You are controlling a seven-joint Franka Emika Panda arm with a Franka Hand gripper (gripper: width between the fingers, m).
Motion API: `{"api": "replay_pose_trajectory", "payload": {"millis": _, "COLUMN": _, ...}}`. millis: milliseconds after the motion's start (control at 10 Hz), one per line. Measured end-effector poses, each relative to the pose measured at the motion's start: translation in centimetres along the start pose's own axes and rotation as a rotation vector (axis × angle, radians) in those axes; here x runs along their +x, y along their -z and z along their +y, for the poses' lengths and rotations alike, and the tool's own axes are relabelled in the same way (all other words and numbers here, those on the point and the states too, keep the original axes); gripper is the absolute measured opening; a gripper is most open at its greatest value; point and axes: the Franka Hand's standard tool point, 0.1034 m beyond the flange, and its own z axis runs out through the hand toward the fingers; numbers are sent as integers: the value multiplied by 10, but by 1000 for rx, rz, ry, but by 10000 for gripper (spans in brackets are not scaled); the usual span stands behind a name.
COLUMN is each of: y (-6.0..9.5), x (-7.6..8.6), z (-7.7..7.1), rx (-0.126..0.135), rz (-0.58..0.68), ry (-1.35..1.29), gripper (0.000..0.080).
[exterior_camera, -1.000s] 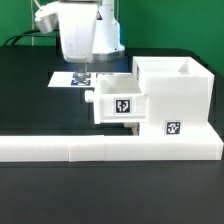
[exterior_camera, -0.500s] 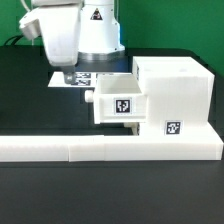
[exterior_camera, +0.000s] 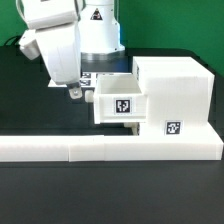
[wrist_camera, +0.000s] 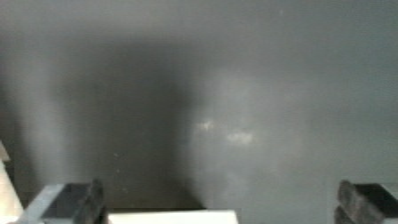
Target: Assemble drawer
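Observation:
The white drawer housing stands at the exterior view's right, with a tag low on its front. A tagged tray sticks partly out of its left side, with a round knob on the end. My gripper hangs tilted just left of the knob, at about its height. In the wrist view the gripper is open and empty. Its dark fingers stand far apart over the dark table, and a white edge shows between them. I cannot tell what that edge belongs to.
The long low white border wall runs along the front and bears against the housing. The marker board lies behind the arm, mostly hidden. The table is dark.
The arm has swung toward the exterior view's left and tilted. The gripper moved off the marker board and now hangs beside the tray's knob. The drawer parts have not moved.

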Motion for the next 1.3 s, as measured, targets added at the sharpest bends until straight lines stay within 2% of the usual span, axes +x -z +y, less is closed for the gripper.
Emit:
{"api": "replay_pose_trajectory", "payload": {"millis": 400, "y": -8, "x": 32, "z": 8, "rx": 5, "rz": 9, "ry": -48, "gripper": 649}}
{"api": "replay_pose_trajectory", "payload": {"millis": 800, "y": -18, "x": 65, "z": 10, "rx": 15, "rz": 14, "ry": -138, "gripper": 649}}
{"api": "replay_pose_trajectory", "payload": {"millis": 1000, "y": -18, "x": 63, "z": 9, "rx": 18, "rz": 14, "ry": -152, "gripper": 649}}
{"api": "replay_pose_trajectory", "payload": {"millis": 1100, "y": -15, "x": 52, "z": 7, "rx": 22, "rz": 13, "ry": -146, "gripper": 649}}
{"api": "replay_pose_trajectory", "payload": {"millis": 1300, "y": -6, "x": 16, "z": 1, "rx": 55, "rz": 19, "ry": -103, "gripper": 649}}
